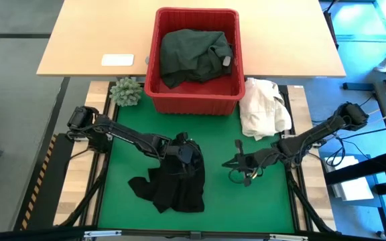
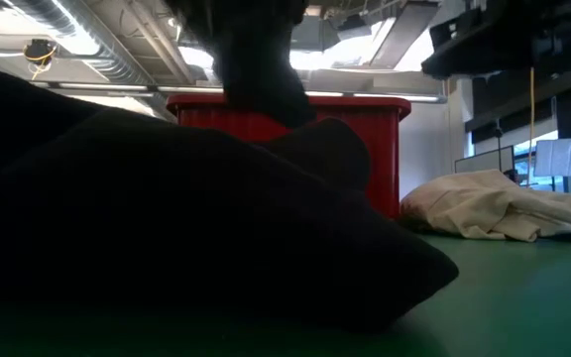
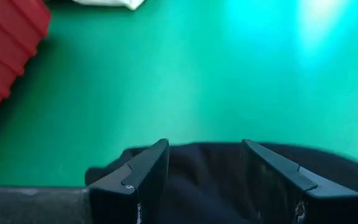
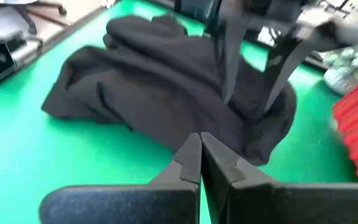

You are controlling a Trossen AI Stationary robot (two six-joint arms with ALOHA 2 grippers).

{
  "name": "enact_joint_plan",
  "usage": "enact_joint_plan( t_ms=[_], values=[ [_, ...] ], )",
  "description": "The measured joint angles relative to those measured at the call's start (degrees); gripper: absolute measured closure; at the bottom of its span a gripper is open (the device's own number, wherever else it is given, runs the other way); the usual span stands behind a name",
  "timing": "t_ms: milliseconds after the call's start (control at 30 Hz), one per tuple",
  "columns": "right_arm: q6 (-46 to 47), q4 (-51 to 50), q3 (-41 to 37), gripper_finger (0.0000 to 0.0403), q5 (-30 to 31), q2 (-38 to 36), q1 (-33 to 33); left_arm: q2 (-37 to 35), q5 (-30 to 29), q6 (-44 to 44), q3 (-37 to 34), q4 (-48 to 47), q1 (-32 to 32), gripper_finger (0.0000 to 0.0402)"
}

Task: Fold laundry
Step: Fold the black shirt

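Observation:
A black garment point(image 1: 169, 187) lies crumpled on the green mat point(image 1: 260, 201), near its front edge and left of the middle. My left gripper point(image 1: 187, 155) stands over the garment's far right part, its fingers apart with no cloth gripped between them. My right gripper point(image 1: 230, 163) is shut and holds nothing; it hovers over bare mat a little to the garment's right, pointing at it. In the right wrist view its shut fingertips point(image 4: 199, 138) stand just short of the garment point(image 4: 142, 74). A dark green garment point(image 1: 193, 53) fills the red basket point(image 1: 154, 87). My left gripper is open over the black garment's far right part point(image 3: 201, 180), with no cloth gripped between its two fingers point(image 3: 148, 171). The fingers slant down onto it from the far left. The cloth lies slack on the mat.
The red basket stands at the mat's far edge. A cream-white cloth heap point(image 1: 263, 107) lies to its right, at the mat's far right corner. A small green plant point(image 1: 126, 92) stands left of the basket. Bare mat stretches right of the garment.

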Motion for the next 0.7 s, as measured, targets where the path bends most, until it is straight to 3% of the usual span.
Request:
enact_joint_plan(
  t_ms=[200, 467, 700],
  values=[
    [0.13, 0.15, 3.15, 0.0397, -1.61, 5.62, -0.01, -0.01, -0.02, 0.04, 5.68, -7.09, -1.91, 0.0208],
    [0.15, 0.11, 8.00, 0.0397, -4.25, 14.11, -0.01, -0.02, -2.53, 0.10, 6.73, -12.37, -4.25, 0.0208],
    [0.15, 0.08, 12.25, 0.0397, -1.19, 19.89, -0.17, -0.02, -2.69, -0.35, 6.73, -13.81, -5.26, 0.0209]
  ],
)
